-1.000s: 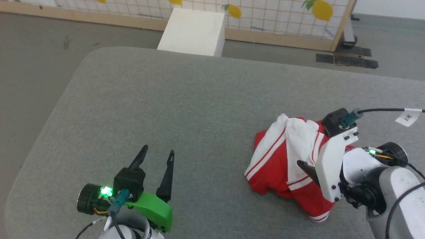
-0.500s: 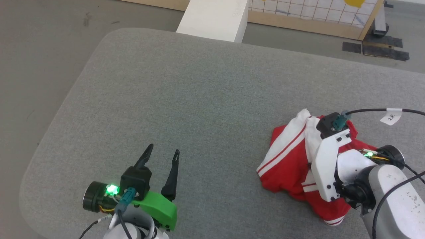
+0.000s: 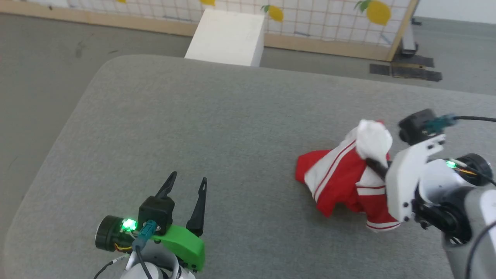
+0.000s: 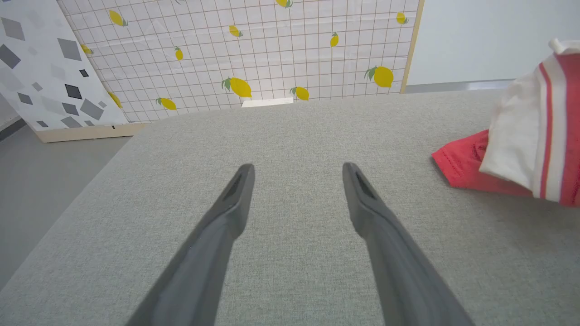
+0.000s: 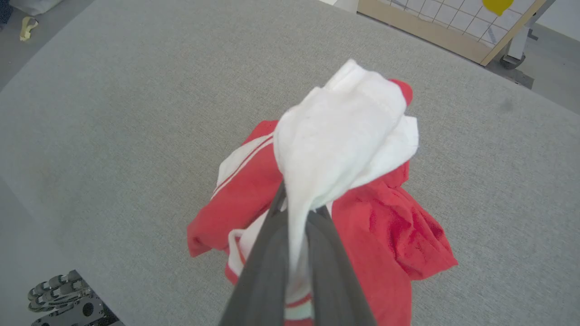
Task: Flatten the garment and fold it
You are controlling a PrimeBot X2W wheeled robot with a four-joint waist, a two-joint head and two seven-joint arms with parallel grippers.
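Table (image 3: 217, 116): grey cloth top, rounded corners, grey floor (image 3: 38, 77) around it.

Garment (image 3: 341, 178): lies on the right part of the table, toward the near edge, crumpled in a heap, not flattened. Red body is folded over itself, and a white panel with red stripes faces the middle of the table. One white fold stands up higher than the rest of the heap.

Right gripper (image 3: 370, 162): jaws are pressed together on that white fold. In the right wrist view the cloth is pinched between the two dark fingers (image 5: 267, 253) and bulges out past the tips of the gripper (image 5: 297, 206). The red part of the garment (image 5: 389, 226) sags below it onto the table (image 5: 113, 90). In the head view the arm's white bracket (image 3: 407, 182) covers the garment's right edge.

Left gripper (image 3: 188, 179): over the near left part of the table, jaws wide apart, holding nothing, well apart from the garment. Its wrist view shows the gripper (image 4: 298, 170) with grey table (image 4: 294, 131) beneath and the garment (image 4: 521, 136) at the right edge.

Surroundings: a white box (image 3: 226, 37) on the floor just behind the table's far edge. Behind it is a wood-framed grid screen with a lemon print (image 3: 329, 19). Black mats (image 3: 405, 71) lie at the screen's right foot. A black cable (image 3: 472, 118) runs off from the right wrist. The left wrist view adds a panel with grey diamond shapes (image 4: 50, 68) beside the screen (image 4: 272, 45).
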